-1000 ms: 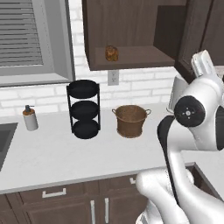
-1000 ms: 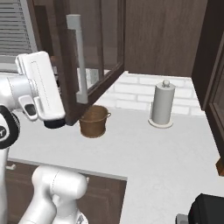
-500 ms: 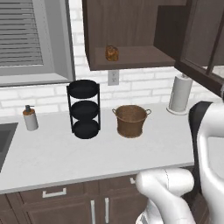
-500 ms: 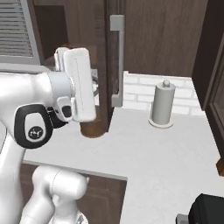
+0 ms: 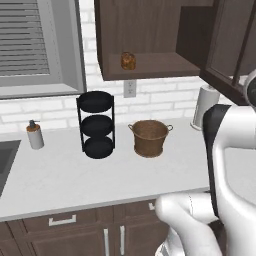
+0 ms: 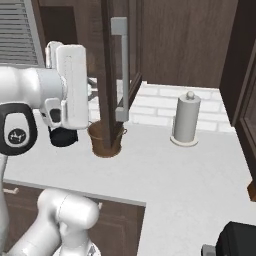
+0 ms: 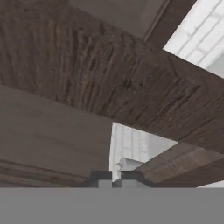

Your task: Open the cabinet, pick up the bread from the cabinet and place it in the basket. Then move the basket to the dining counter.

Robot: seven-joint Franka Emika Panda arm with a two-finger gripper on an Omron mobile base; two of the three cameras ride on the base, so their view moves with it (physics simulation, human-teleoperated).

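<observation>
The dark brown cabinet (image 5: pixel 150 35) stands open, its glass door (image 5: pixel 227 45) swung out to the right. In the right base view the door is edge-on, with its silver bar handle (image 6: pixel 120 70) facing me. The small golden bread (image 5: pixel 128 61) sits on the cabinet shelf. Below it, the brown woven basket (image 5: pixel 150 138) stands on the white counter, and it is partly behind the door edge in the right base view (image 6: pixel 106 142). In the hand view my gripper (image 7: pixel 116 178) is shut and holds nothing, close up against the door's wood. The dining counter is out of view.
A black three-tier rack (image 5: pixel 96 125) stands left of the basket, and a soap dispenser (image 5: pixel 34 135) further left by the sink edge. A paper towel roll (image 6: pixel 186 120) stands at the back right. Another dark door (image 6: pixel 247 100) juts in at the far right.
The cabinet door has swung from half open to wide open and now stands edge-on in the right base view. My arm has swept right with it.
</observation>
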